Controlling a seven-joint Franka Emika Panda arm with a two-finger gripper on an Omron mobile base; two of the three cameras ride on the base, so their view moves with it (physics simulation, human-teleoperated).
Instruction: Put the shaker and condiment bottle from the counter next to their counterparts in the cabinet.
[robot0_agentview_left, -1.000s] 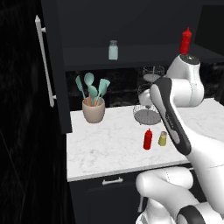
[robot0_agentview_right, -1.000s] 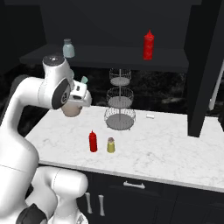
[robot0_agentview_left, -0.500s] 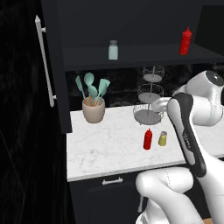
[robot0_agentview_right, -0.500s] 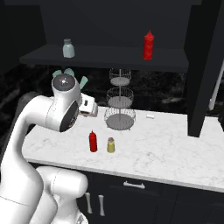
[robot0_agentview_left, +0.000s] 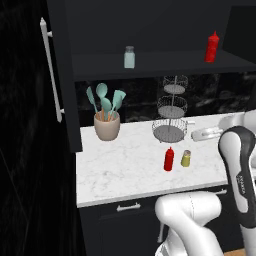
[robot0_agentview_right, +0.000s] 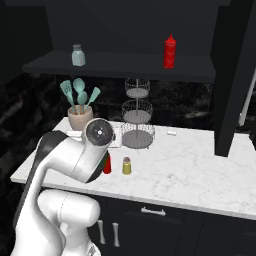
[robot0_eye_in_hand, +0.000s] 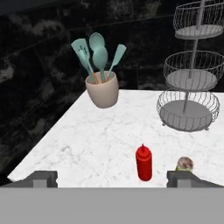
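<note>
On the white marble counter (robot0_agentview_left: 120, 170) the red condiment bottle (robot0_agentview_left: 169, 159) (robot0_eye_in_hand: 144, 162) stands just left of the yellow-olive shaker (robot0_agentview_left: 185, 158) (robot0_eye_in_hand: 184, 164). My gripper (robot0_eye_in_hand: 113, 178) hangs open above the counter, to the right of both, facing them; its right fingertip (robot0_eye_in_hand: 181, 178) covers the shaker's base. The white hand shows as the gripper (robot0_agentview_left: 200, 135) beside the wire stand. Up in the black cabinet (robot0_agentview_left: 150, 30), the pale blue-green shaker (robot0_agentview_left: 129, 56) and the second red bottle (robot0_agentview_left: 212, 47) stand apart on the dark shelf (robot0_agentview_left: 165, 62).
A three-tier wire basket stand (robot0_agentview_left: 170, 117) rises behind the bottle and shaker. A beige pot of teal utensils (robot0_agentview_left: 106, 125) stands at the counter's back left. The open cabinet door (robot0_agentview_left: 62, 75) with its white bar handle (robot0_agentview_left: 50, 70) juts out on the left.
The arm has swung right and down, its elbow dropping from shelf height to counter level. The hand now hangs low to the right of the bottle and shaker, which have not moved.
</note>
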